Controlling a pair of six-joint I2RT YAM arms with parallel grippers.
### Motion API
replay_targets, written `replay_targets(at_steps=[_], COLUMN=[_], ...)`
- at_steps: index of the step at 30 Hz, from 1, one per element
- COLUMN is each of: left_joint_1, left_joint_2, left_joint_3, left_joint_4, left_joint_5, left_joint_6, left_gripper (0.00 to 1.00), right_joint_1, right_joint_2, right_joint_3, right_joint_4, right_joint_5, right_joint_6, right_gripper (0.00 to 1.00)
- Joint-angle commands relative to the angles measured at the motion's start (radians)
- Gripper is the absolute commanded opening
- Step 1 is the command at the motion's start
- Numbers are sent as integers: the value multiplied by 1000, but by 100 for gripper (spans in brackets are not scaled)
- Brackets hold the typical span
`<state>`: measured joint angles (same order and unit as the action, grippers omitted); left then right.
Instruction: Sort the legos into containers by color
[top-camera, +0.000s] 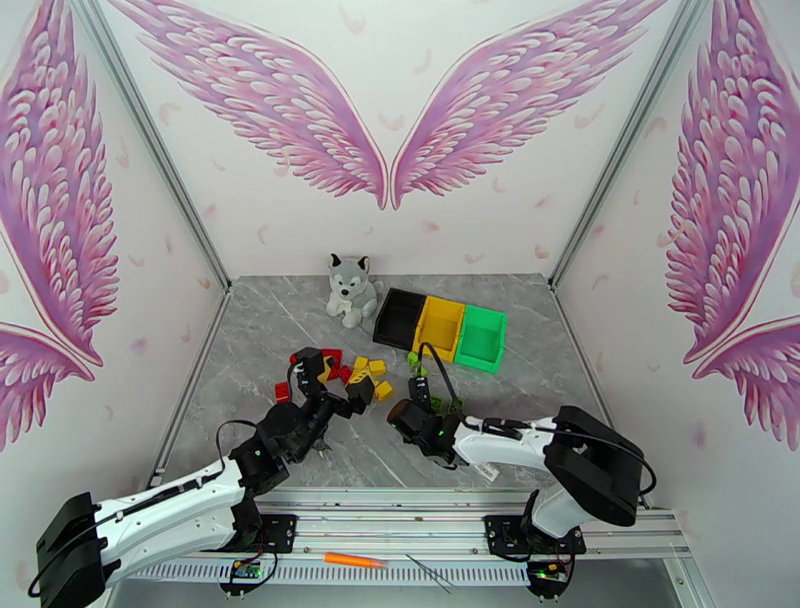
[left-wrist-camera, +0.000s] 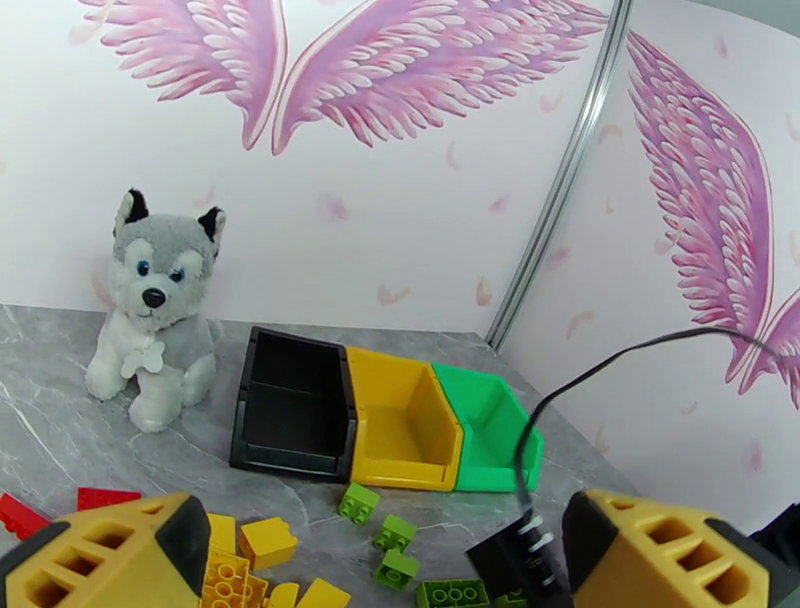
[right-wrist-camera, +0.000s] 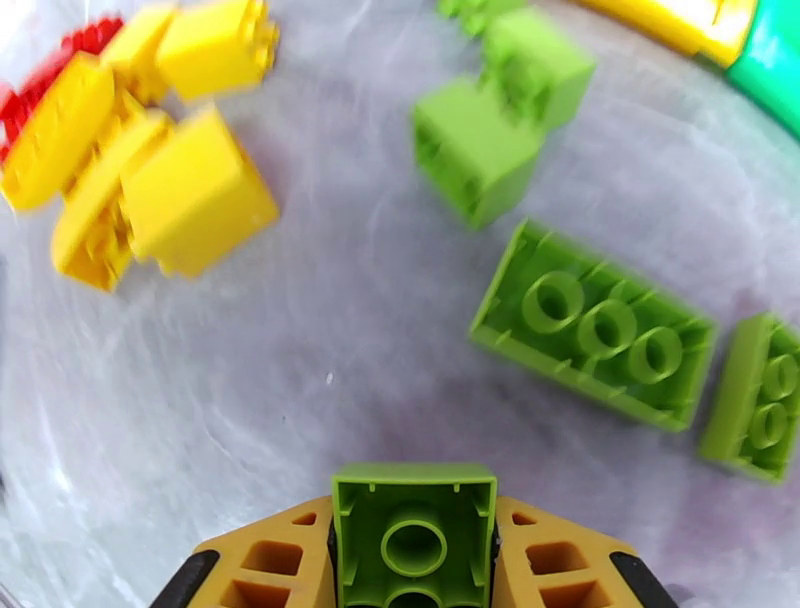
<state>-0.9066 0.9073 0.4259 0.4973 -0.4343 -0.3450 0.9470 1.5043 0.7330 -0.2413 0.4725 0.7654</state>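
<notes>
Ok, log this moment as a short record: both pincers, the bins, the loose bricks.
left pincer: open, empty, near the yellow bricks
right pincer: shut on a green brick
bins: black bin, yellow bin, green bin side by side; no bricks seen inside
loose on the table: yellow bricks, red bricks, other green bricks
other: toy dog left of the black bin

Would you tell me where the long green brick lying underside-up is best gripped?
Grip the long green brick across its two long walls at mid-length, coming straight down from above: it lies flat, hollow side up, with room along both long sides.
</notes>
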Motion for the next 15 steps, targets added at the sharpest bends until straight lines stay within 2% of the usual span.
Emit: replay_targets(at_steps=[1,6,8,12,15], left_joint_1=[42,40,41,49,54], left_joint_2=[58,282,367,500,564], left_joint_3=[50,80,121,176,198], left_joint_4=[-92,51,41,42,69], left_joint_5=[47,62,61,116,149], left_joint_6=[6,42,42,40,37], left_gripper=[99,99,99,99,99], right_joint_1=[-86,-336,-434,-592,-665], right_joint_2=[-90,-148,-141,-67,20], right_joint_3=[71,140,179,274,357], right_joint_4=[-71,-109,-123,-142,-168], right_joint_5=[38,-47,-67,-130,-157], right_joint_6=[-73,-141,-166,-207,-226], right_gripper=[12,9,7,7,7])
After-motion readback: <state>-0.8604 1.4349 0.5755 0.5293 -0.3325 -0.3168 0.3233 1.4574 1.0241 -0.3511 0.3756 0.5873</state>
